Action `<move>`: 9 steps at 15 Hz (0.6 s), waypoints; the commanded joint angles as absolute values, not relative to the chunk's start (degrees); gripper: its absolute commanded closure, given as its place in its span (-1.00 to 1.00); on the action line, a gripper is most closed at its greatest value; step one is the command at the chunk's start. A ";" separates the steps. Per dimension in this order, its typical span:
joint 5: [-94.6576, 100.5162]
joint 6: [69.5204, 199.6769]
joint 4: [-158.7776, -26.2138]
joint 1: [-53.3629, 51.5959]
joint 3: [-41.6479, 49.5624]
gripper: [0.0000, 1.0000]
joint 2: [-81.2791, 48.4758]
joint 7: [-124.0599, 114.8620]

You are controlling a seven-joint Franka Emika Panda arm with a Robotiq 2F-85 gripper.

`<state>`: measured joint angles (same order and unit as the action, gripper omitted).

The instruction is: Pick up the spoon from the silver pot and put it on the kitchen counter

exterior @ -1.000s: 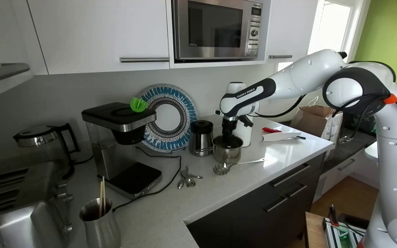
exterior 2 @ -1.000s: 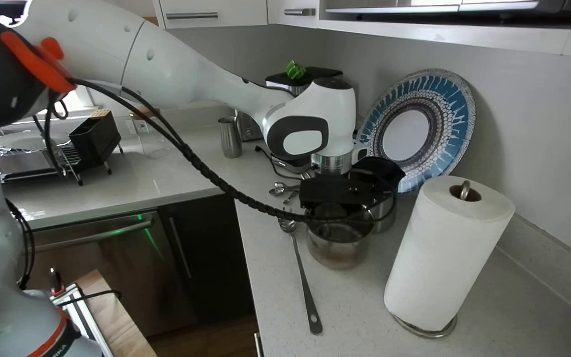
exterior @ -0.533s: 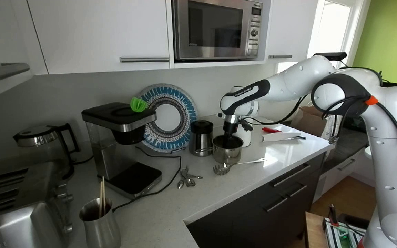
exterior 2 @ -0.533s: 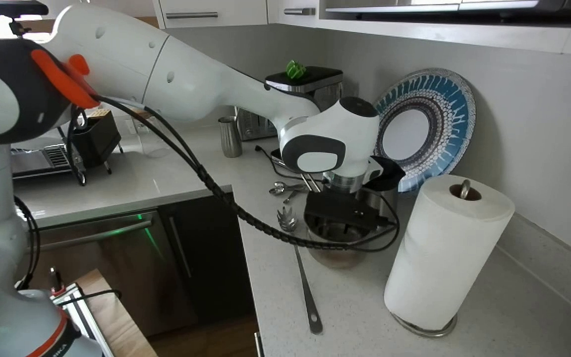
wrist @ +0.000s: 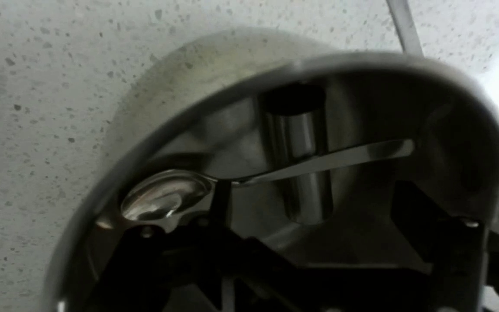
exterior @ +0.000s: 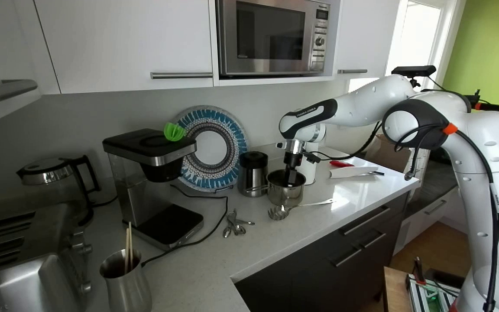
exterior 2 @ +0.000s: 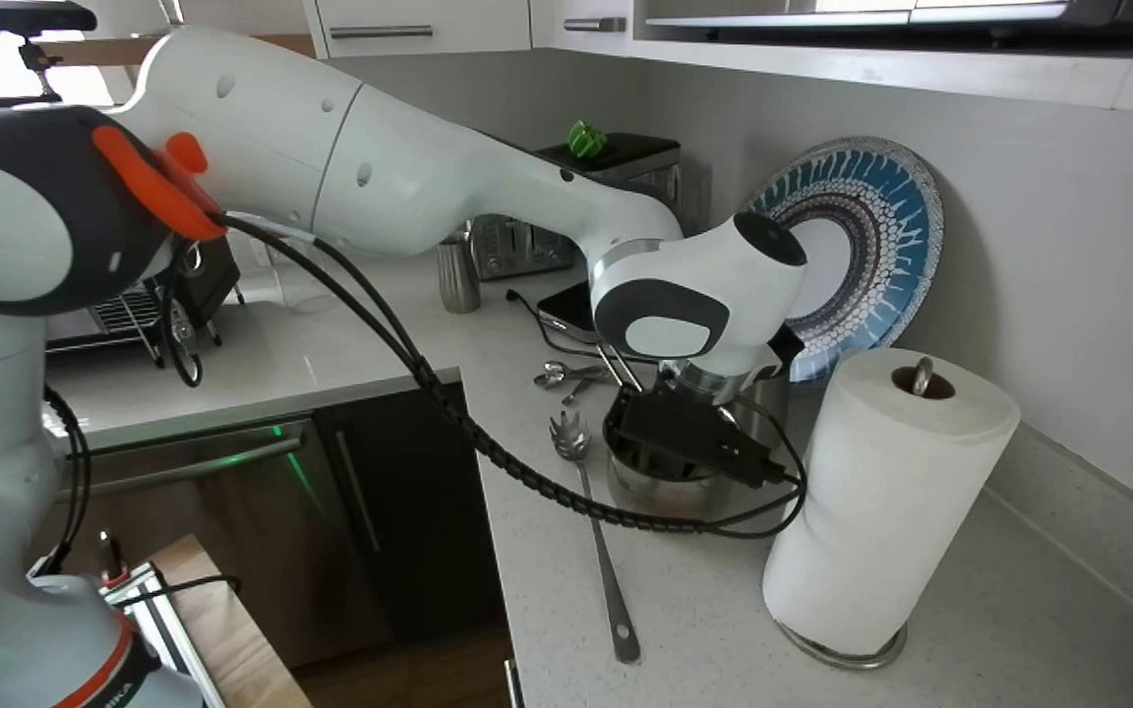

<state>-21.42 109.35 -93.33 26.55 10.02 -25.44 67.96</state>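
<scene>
The silver pot (exterior: 285, 197) stands on the kitchen counter (exterior: 189, 273); it also shows in an exterior view (exterior 2: 660, 499), and its rim fills much of the wrist view (wrist: 362, 60). The spoon (wrist: 332, 160) lies inside the pot, bowl to the left and handle to the right in the wrist view; the pot wall hides it in both exterior views. A short shiny steel cylinder, or its reflection (wrist: 310, 203), shows beneath the handle. My gripper (wrist: 313, 195) is open, fingers wide apart at the pot's mouth. The left finger overlaps the spoon's neck in view; I cannot tell if they touch.
A splayed metal utensil (exterior 2: 608, 580) lies in front of the pot. A dark-lidded steel container (exterior: 253, 180) stands beside the pot, and a paper towel roll (exterior 2: 881, 501) behind it. Measuring spoons (exterior: 234, 223) and a coffee maker (exterior: 154, 182) are on the counter.
My gripper has lowered slightly and is more tilted. It stays over the pot's mouth. The upper arm has lowered. The pot has not moved.
</scene>
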 commanded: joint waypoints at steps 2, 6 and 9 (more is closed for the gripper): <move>-16.75 112.29 -92.46 24.75 10.02 -0.77 -26.51 66.08; -10.38 120.05 -95.46 21.54 10.08 -0.62 -25.14 62.06; -7.65 119.56 -96.18 20.50 9.27 -0.54 -25.09 59.48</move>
<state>-10.50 118.90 -93.87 21.47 9.80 -26.02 61.91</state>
